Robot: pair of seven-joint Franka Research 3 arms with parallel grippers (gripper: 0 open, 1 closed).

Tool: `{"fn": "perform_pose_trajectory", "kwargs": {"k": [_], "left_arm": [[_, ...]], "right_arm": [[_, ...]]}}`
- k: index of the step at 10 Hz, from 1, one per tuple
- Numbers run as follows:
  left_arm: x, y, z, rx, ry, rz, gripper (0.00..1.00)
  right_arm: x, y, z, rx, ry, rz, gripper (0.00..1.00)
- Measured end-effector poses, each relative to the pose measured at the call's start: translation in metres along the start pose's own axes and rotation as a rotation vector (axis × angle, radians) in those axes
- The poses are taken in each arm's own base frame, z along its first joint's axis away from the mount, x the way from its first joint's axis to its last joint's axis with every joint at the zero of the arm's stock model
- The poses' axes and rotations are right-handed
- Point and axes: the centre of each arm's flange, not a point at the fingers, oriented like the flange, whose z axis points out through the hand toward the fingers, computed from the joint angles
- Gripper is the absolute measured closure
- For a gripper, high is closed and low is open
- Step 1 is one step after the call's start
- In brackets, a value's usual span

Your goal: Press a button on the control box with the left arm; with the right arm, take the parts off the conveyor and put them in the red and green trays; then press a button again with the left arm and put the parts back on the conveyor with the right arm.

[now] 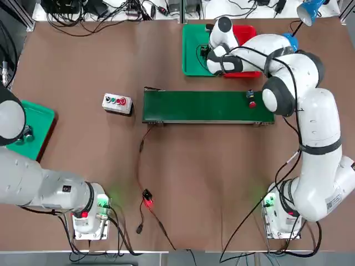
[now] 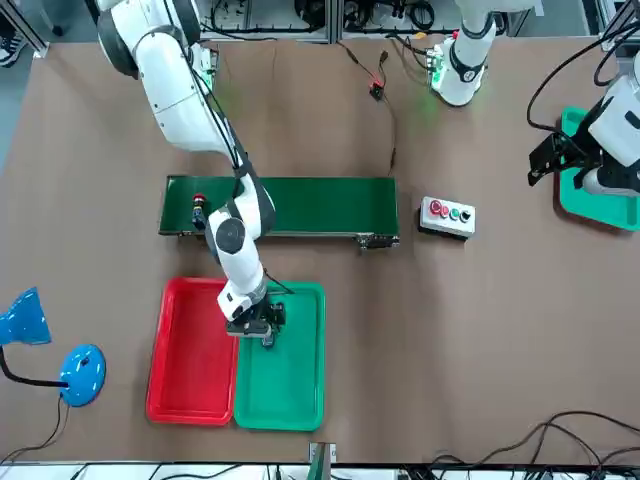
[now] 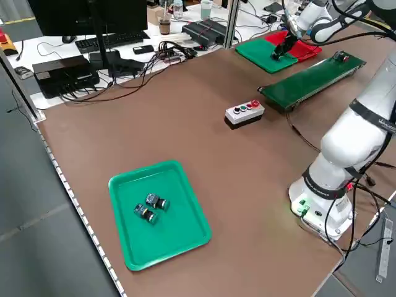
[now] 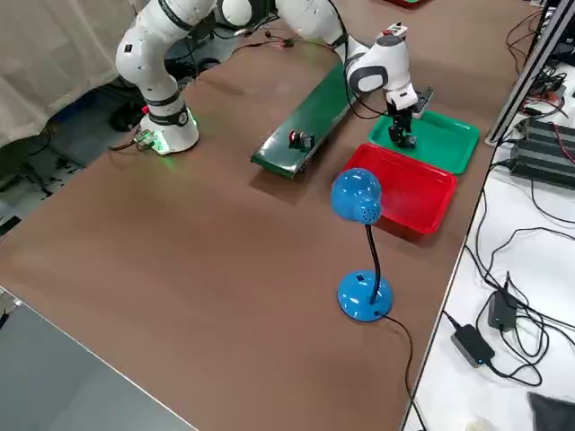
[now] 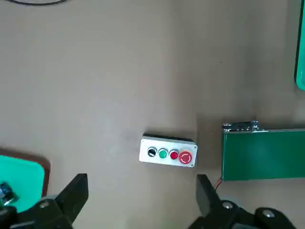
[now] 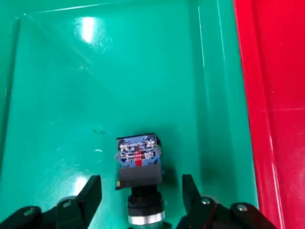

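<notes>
Right gripper (image 6: 142, 179) stands open over the green tray (image 6: 119, 86), gaps flanking a part (image 6: 139, 167) (red tray (image 6: 281, 95) alongside); left gripper (image 5: 143, 177), open, hangs well apart.

Right arm: reaches out across the table, elbow bent, wrist pointing down
Right gripper (image 6: 142, 202): low at the arm's far reach, fingers apart
Left arm: folded out to its own side
Left gripper (image 5: 142, 199): fingers wide apart

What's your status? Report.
Right gripper at green tray, open around a part. Left gripper open above table. Red-topped part on conveyor.
</notes>
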Motion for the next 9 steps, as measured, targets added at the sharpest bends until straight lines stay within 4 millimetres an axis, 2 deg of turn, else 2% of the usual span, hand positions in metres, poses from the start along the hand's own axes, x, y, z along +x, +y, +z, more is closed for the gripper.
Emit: {"fn": "perform_pose_trajectory", "kwargs": {"k": [1,4,7,9], "left_arm": [[0.0,0.0,0.0,0.0,0.0,0.0,0.0],[0.0,0.0,0.0,0.0,0.0,0.0,0.0],[0.0,0.0,0.0,0.0,0.0,0.0,0.0],[0.0001,-0.0015,0.0,0.0,0.0,-0.003,0.0]], "right_arm": [[-0.0003,0.0,0.0016,-0.001,-0.001,0.0,0.26],[0.0014,-0.0012,0.0023,0.001,0.003,0.0,0.44],[0.0038,-0.0019,0.0005,0.001,0.005,0.001,0.56],[0.0054,-0.0027,-0.0009,0.002,0.007,0.001,0.59]]}}
